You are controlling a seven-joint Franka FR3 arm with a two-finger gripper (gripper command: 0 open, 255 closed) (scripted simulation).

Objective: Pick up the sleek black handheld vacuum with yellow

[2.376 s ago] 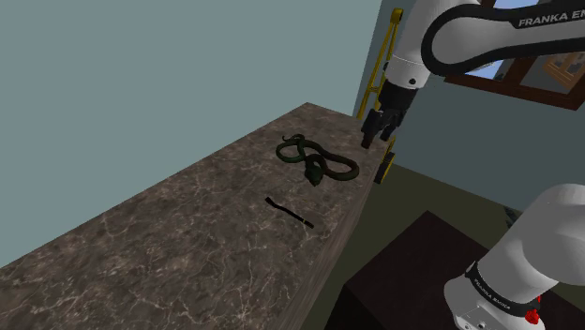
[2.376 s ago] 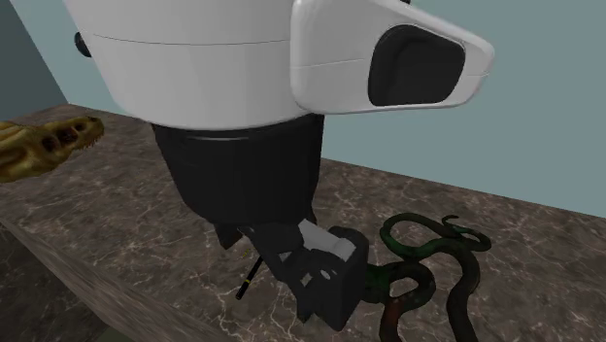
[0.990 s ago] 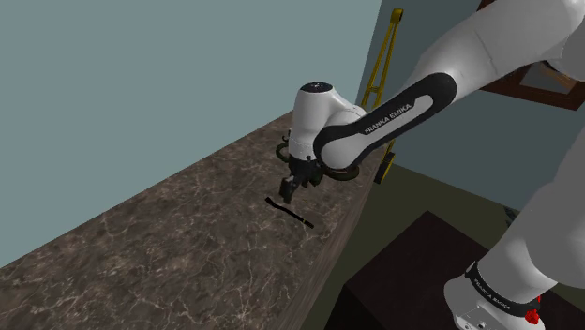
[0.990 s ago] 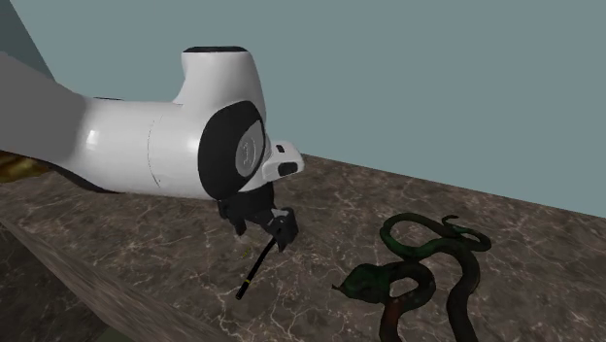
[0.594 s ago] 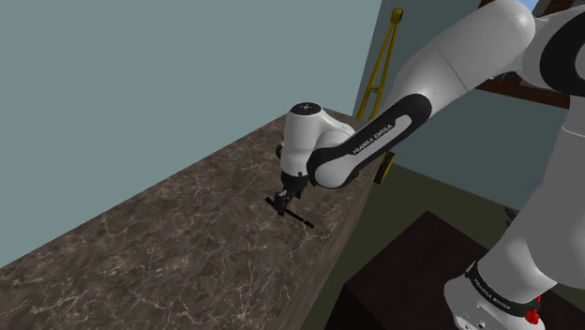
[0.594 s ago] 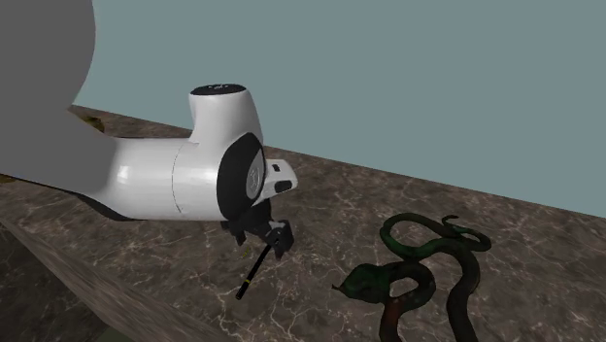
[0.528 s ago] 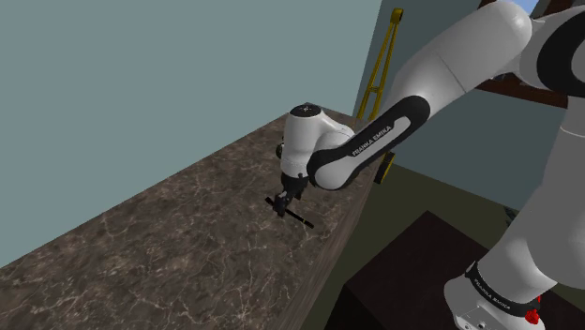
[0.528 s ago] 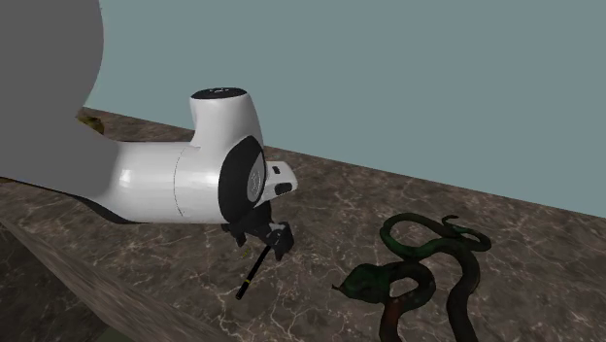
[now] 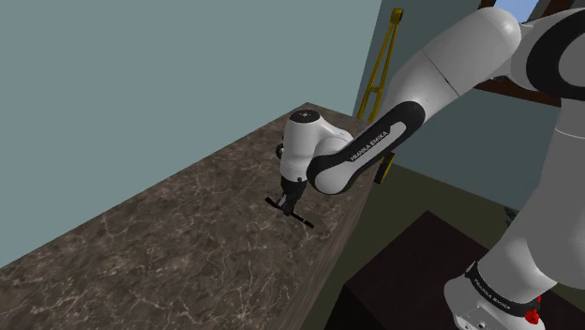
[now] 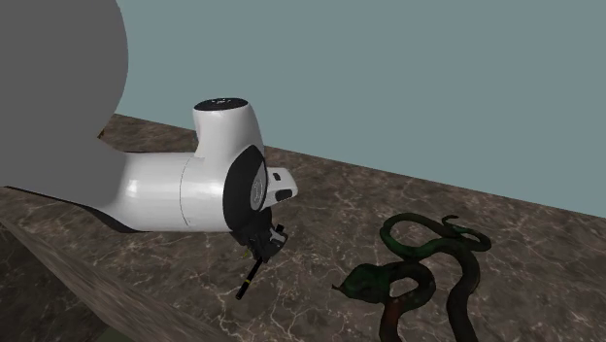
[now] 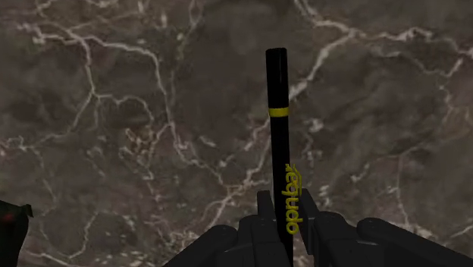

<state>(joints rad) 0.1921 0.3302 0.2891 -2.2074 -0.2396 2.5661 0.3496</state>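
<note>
My gripper (image 11: pixel 286 206) is clamped narrow on the thin black vacuum (image 11: pixel 277 114), lying near the counter's (image 9: pixel 169 244) stand-side edge.

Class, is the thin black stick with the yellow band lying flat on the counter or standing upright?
Lying flat: the stick rests full-length on the marbled counter, beneath the gripper.

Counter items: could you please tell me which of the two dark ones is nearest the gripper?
The straight, slim black rod with a yellow band, right at the gripper; the coiled dark-green snake lies apart.
</note>
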